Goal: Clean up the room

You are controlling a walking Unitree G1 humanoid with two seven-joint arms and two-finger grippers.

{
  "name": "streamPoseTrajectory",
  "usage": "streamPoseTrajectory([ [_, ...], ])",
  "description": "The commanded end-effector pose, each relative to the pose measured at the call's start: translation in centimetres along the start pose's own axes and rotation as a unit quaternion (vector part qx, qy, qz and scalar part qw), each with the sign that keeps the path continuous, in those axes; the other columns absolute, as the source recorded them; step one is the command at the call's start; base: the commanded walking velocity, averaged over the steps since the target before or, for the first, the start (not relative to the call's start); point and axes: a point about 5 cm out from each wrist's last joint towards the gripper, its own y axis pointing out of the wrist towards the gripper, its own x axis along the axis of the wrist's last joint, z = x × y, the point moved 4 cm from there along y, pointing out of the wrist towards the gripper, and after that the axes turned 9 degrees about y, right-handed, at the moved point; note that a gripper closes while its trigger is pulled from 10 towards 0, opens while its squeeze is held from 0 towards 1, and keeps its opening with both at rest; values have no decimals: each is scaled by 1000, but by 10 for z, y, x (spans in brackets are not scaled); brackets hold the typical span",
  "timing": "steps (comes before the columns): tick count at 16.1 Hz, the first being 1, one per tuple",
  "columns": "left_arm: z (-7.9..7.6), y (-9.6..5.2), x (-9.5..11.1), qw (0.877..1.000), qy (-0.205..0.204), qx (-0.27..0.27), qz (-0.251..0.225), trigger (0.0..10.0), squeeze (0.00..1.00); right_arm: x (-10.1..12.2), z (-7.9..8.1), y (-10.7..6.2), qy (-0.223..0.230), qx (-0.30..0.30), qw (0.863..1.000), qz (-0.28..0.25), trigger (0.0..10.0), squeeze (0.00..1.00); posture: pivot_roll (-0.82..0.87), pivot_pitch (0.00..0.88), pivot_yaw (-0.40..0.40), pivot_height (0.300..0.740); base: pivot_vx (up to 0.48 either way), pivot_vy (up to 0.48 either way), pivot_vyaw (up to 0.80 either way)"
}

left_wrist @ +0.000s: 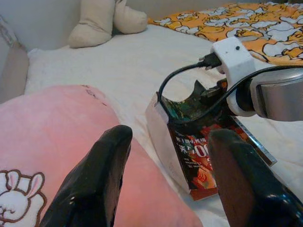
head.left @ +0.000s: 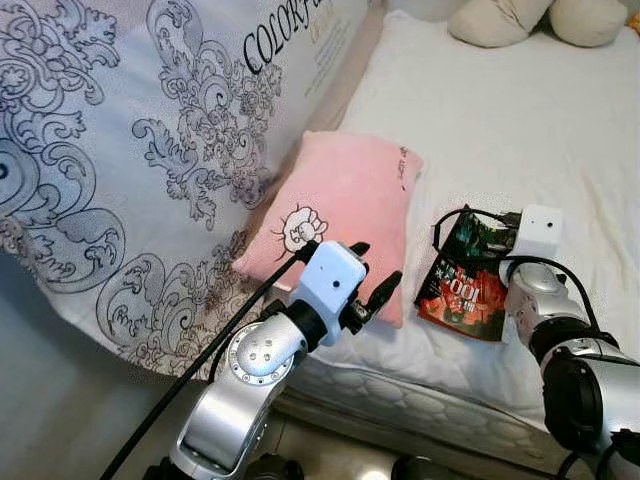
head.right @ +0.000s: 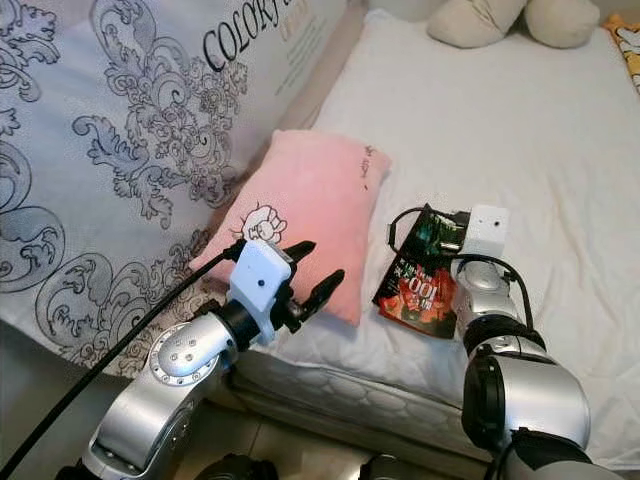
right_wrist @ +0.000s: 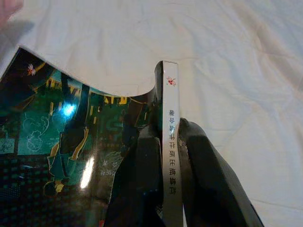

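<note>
While clamped on the spine edge of the book, right claw sits low over the white bed, one black finger on the glossy cover side, the other on the far side of the spine. Rests bent on the sheet near the bed's front edge, just right of the pink pillow, cover dark green above and red below with white figures. Seen from the head, right claw hidden behind its white wrist camera at the book's upper right corner, a black cable looping over the top edge. Left claw spread wide, holding nothing, hovering just above the pillow's near corner beside a small rabbit drawing; whether touching the fabric, cannot tell. Through the left wrist camera, fingers framing pillow on one side and book on the other. Patterned quilt banked along the bed's left side, touching the pillow. Beige plush toy at the far end of the bed, an orange printed blanket beyond the book.
</note>
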Motion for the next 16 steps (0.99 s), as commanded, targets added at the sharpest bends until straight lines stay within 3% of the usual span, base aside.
streamPoseTrajectory([
  [1, 3, -3, 2, 1000, 6, 11, 2, 10000, 0, 16, 9, 1, 12, 3, 1000, -29, 10000, 1000, 63, 126, 101, 740, 0, 0, 0],
  [3, 4, -2, 3, 1000, 6, 14, 0, 10000, 0, 39, 3, 2, -35, -18, 996, -76, 10000, 1000, 57, 123, 98, 740, 0, 0, 0],
  [7, 4, 0, 5, 1000, 5, 16, -4, 10000, 0, 66, 0, 2, -80, -24, 988, -130, 10000, 1000, 50, 121, 95, 740, 0, 0, 0],
  [9, 4, 2, 5, 1000, 3, 15, -7, 10000, 0, 66, -3, 1, -101, -25, 985, -134, 10000, 1000, 33, 118, 94, 740, 0, 0, 0],
  [12, 3, 3, 5, 1000, 3, 12, -8, 10000, 0, 49, -8, 2, -95, -25, 990, -106, 10000, 1000, 29, 119, 97, 740, 0, 0, 0],
  [14, 4, 4, 5, 1000, 2, 13, -8, 10000, 0, 47, -3, 2, -102, -14, 989, -104, 10000, 1000, 33, 112, 91, 740, 0, 0, 0],
  [15, 8, 3, 4, 1000, -8, 22, -4, 10000, 0, 52, -3, 1, -99, -14, 988, -117, 10000, 0, 32, 109, 89, 740, 0, 0, 0],
  [16, 9, 4, 3, 1000, -13, 26, -2, 10000, 0, 53, -3, 1, -97, -14, 988, -121, 10000, 0, 30, 106, 86, 740, 0, 0, 0],
])
